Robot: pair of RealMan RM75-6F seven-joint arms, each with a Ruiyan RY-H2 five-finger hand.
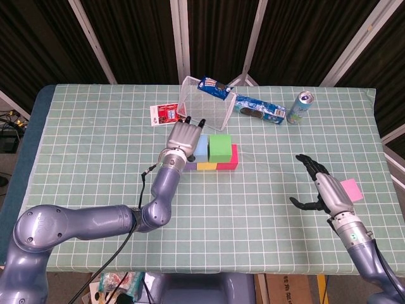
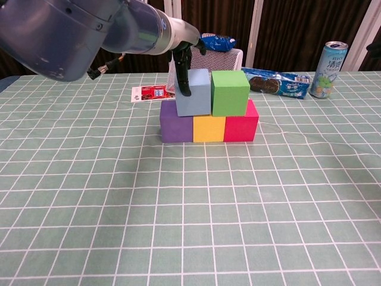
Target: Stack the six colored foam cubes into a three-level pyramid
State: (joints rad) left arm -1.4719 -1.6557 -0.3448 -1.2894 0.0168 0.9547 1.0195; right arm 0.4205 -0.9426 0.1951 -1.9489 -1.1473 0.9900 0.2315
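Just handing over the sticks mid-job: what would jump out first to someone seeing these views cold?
The half-built pyramid at mid-table: a purple cube, yellow cube and red cube in a row, with a light blue cube and green cube on top. The left hand is at the light blue cube, a finger on its front face. The right hand hovers open far to the right, beside a pink cube.

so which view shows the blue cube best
The chest view: the blue cube shows its whole front face, sitting on the purple cube and yellow cube, beside the green cube. In the head view the left hand covers most of it.
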